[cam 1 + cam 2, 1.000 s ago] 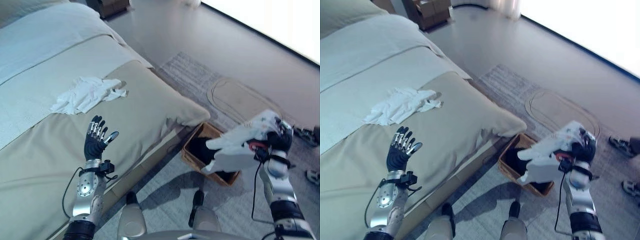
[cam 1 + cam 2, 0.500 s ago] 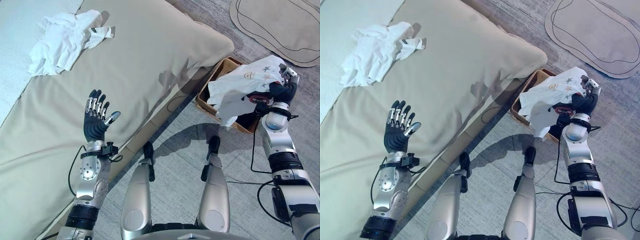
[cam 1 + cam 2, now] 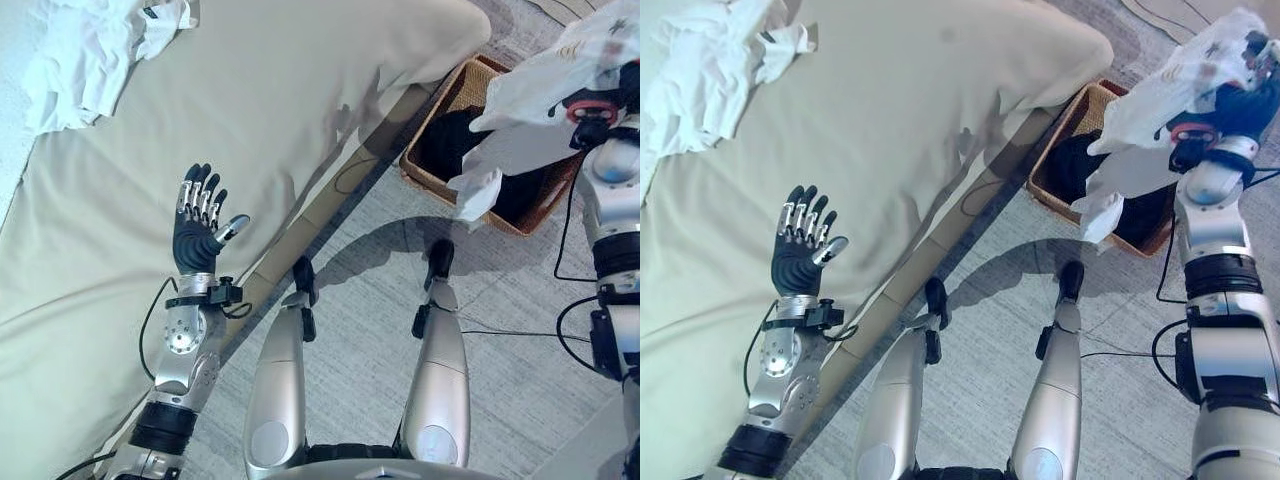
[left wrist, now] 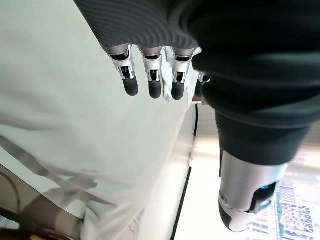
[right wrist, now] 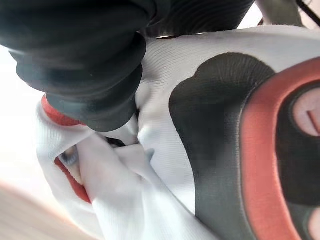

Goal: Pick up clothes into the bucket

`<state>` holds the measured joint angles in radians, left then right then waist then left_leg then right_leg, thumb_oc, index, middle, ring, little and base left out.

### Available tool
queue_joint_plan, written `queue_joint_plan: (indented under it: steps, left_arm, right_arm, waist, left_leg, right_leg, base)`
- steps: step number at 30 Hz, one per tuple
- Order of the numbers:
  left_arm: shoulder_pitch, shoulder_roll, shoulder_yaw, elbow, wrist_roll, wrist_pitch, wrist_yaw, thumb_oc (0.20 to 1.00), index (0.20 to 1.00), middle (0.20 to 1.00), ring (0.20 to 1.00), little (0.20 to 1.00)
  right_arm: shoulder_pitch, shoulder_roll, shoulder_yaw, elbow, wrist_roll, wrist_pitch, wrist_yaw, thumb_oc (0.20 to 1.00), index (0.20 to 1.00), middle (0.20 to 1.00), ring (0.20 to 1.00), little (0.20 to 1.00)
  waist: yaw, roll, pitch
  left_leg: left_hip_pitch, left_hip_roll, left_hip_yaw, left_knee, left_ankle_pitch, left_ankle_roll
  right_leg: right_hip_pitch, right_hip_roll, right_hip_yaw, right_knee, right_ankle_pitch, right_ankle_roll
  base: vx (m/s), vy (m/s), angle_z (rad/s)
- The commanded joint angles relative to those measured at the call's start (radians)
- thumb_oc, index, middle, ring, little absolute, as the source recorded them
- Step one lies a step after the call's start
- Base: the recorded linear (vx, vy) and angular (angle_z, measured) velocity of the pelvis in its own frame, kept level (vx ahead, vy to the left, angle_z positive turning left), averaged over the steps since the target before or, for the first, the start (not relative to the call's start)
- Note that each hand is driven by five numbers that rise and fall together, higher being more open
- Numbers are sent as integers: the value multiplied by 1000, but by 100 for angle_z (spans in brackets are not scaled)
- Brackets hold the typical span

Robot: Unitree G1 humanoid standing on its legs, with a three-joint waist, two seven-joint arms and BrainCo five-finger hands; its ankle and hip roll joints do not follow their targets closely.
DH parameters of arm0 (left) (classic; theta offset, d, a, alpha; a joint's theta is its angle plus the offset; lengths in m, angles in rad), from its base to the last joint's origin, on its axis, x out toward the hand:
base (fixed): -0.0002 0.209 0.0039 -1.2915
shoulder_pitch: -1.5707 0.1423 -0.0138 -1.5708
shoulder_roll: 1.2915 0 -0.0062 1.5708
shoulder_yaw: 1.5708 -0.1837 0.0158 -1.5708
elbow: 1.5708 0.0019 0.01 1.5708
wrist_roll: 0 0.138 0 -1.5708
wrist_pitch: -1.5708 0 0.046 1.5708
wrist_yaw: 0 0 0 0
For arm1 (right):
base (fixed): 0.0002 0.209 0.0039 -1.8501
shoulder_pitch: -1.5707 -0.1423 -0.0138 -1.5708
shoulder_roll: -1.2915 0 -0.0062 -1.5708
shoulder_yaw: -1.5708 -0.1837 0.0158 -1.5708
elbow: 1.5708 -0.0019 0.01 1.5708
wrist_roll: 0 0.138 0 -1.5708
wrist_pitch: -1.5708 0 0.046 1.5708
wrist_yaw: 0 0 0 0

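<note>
My right hand (image 3: 1238,100) is shut on a white printed garment (image 3: 535,100), held up so that its loose end hangs over the woven basket (image 3: 432,175) on the floor beside the bed. Dark clothing (image 3: 455,140) lies inside the basket. Up close in the right wrist view, the white garment (image 5: 210,150) with a red and dark print presses against the hand. A second white garment (image 3: 700,60) lies crumpled on the beige bed cover (image 3: 300,90) at the far left. My left hand (image 3: 200,225) is raised open over the bed's near edge, with its fingers (image 4: 152,82) straight.
The bed takes up the left half of the view, its corner ending beside the basket. Grey carpet (image 3: 520,330) covers the floor in front of the bed and basket.
The camera has tilted further down and the scene has shifted. My right hand has lowered the white garment toward the basket. The left hand has stayed raised and open.
</note>
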<state>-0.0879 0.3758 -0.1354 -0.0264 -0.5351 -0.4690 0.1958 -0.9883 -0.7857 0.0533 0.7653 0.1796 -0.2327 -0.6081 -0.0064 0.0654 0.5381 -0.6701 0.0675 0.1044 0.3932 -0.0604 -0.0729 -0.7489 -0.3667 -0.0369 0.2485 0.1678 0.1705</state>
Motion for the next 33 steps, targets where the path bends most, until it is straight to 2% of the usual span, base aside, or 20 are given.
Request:
queue_joint_plan:
  steps: [1,8,13,19,20,21,22,23,24,33]
  left_arm:
    - [51,27,31,-122,15,-73,18,1000,1000,1000,1000,1000]
    - [48,28,22,-122,13,-84,31,1000,1000,1000,1000,1000]
    - [47,35,20,-129,12,-89,41,1000,1000,1000,1000,1000]
    - [59,48,4,-147,9,-97,44,1000,1000,1000,1000,1000]
    - [58,53,-3,-158,10,-99,45,1000,1000,1000,1000,1000]
    - [58,51,-3,-159,10,-99,46,1000,1000,1000,1000,1000]
    - [56,59,-9,-167,17,-101,46,1000,1000,1000,1000,1000]
    - [56,57,-9,-168,17,-102,46,1000,1000,1000,1000,1000]
    - [48,63,-17,-172,21,-103,46,1000,1000,1000,1000,1000]
    - [22,60,-12,-182,20,-97,48,1000,1000,1000,1000,1000]
  right_arm:
    - [-87,-105,53,-36,12,-70,-52,200,200,200,200,200]
    - [-111,-112,76,-72,5,-83,-60,200,200,200,200,200]
    - [-134,-90,118,-23,-7,-78,-55,200,200,200,200,200]
    - [-186,-52,220,205,-36,-24,-12,200,200,200,200,200]
    - [-212,-45,268,272,-63,1,12,200,200,200,200,200]
    - [-218,-45,273,276,-62,-1,13,200,200,200,200,200]
    - [-234,-45,313,320,-95,16,29,200,200,200,200,200]
    - [-237,-45,315,322,-94,15,30,200,200,200,200,200]
    - [-258,-44,357,373,-126,37,51,200,200,200,200,200]
    - [-325,-60,450,494,-185,102,120,200,200,200,200,200]
  waist:
    - [-11,26,-18]
    - [-14,25,-18]
    - [-11,29,-18]
    - [9,54,-18]
    - [19,62,-18]
    - [15,63,-18]
    - [22,69,-18]
    - [18,68,-18]
    - [27,76,-18]
    - [36,81,-18]
  left_leg:
    - [-52,20,-20,10,-1,6]
    - [-62,14,-17,6,0,10]
    - [-86,11,-21,3,7,9]
    - [-145,3,-24,14,13,11]
    - [-149,3,-31,24,-14,4]
    - [-166,1,-23,22,13,11]
    - [-164,1,-33,26,-11,5]
    - [-180,-1,-25,23,17,12]
    - [-178,-1,-34,28,-10,4]
    - [-210,-14,-37,34,-8,6]
  right_leg:
    - [-60,-14,-2,132,-72,12]
    - [-96,-9,13,153,-76,8]
    - [-119,-10,16,164,-78,7]
    - [-181,-12,25,195,-85,2]
    - [-187,-12,33,212,-115,11]
    - [-200,-14,29,202,-87,1]
    - [-204,-14,37,219,-115,11]
    - [-217,-17,33,208,-86,1]
    - [-219,-17,40,227,-119,11]
    - [-261,-15,54,247,-125,7]
  base:
    - [0,0,0]
    - [-3,-2,-4]
    - [-2,-2,-1]
    - [3,2,2]
    - [0,0,0]
    - [74,1,3]
    - [-69,-4,7]
    - [81,8,10]
    - [6,12,8]
    - [15,5,3]
